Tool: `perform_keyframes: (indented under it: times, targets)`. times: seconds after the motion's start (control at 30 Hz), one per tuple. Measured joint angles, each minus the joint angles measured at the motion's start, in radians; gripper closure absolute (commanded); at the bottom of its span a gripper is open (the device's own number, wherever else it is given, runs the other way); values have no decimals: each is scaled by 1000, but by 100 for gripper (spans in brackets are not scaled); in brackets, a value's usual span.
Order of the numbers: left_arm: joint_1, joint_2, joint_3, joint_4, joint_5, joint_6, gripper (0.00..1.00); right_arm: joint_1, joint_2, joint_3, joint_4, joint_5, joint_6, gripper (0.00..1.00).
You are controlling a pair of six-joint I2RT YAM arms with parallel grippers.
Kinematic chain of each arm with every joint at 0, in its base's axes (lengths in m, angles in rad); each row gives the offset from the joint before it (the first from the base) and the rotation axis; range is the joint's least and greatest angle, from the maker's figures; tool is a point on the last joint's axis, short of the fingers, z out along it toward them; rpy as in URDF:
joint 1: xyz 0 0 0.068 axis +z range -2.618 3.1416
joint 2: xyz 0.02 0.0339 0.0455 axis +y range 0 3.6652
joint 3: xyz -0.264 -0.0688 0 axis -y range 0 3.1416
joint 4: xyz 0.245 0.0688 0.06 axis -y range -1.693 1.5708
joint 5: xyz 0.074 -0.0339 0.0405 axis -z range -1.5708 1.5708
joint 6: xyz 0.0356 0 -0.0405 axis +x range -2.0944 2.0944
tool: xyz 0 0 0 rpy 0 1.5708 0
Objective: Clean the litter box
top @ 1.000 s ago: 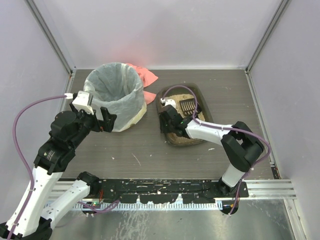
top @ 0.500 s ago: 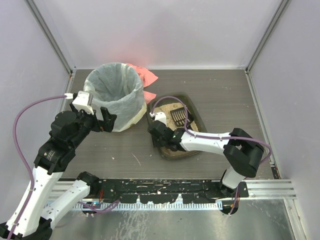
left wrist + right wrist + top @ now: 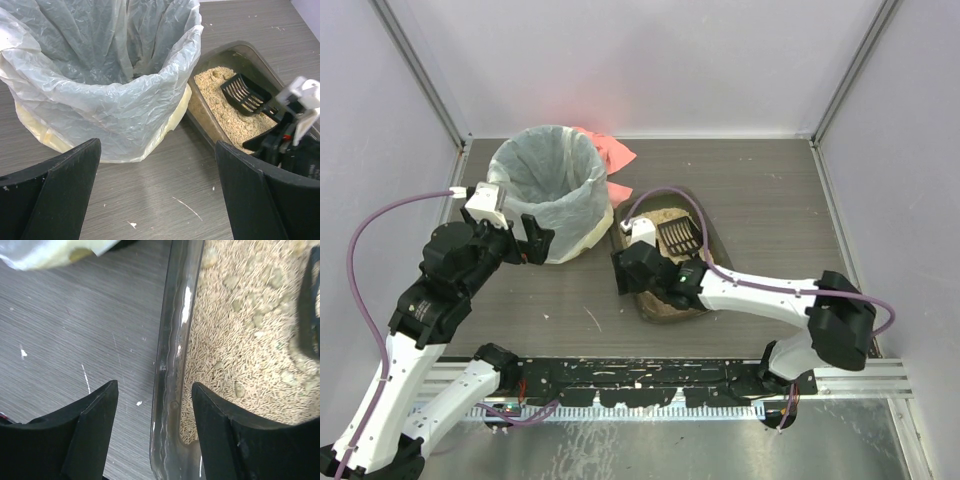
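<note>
My right gripper (image 3: 154,387) is partly open. Its two black fingers sit on either side of the smooth, shiny rim of the one litter box (image 3: 170,350), not squeezing it. The box is a dark tray with round corners, just beside the one round bin (image 3: 125,115) with its crinkly white bag. Grainy tan litter (image 3: 240,340) and one black slotted scoop (image 3: 245,92) lie inside. My left gripper (image 3: 157,145) is wide open and holds nothing.
</note>
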State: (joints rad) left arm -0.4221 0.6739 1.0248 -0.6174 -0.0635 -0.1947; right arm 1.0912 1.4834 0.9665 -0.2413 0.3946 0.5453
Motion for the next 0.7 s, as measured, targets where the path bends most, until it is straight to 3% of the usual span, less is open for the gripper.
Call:
perform_keyframes:
  times: [0.2,0.43,0.7]
  targets:
    - [1,0,-1,0,0,0,2,0,-136,0,-29,60,-47,30]
    - [3,3,-1,0,7,0,2,-32,-248,-6,-197,214,-63,29]
    - [4,14,-1,0,32,0,2,-277,-371,-111,-291,156,-95,31]
